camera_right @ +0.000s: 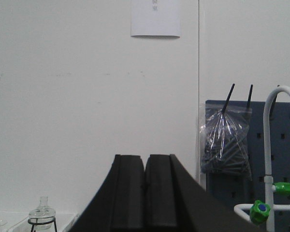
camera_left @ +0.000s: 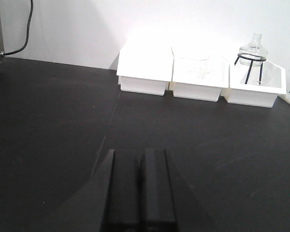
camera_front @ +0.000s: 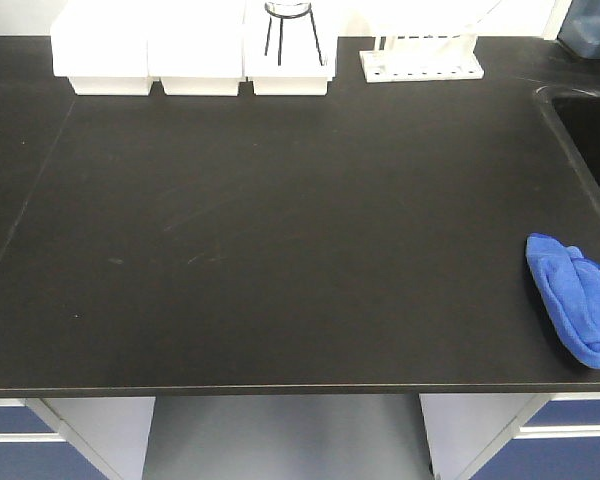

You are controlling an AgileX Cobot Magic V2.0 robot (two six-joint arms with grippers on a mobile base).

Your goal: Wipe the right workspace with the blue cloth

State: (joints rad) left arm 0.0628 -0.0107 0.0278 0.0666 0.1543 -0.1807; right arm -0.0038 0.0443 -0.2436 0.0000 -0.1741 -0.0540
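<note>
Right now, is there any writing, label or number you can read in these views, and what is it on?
The white paper sheet on the white wall: a few faint grey marks near its top, too small and blurred to read.
Nothing else is readable: the white plastic bins, the white test-tube rack and the crumpled blue cloth show no lettering.
</note>
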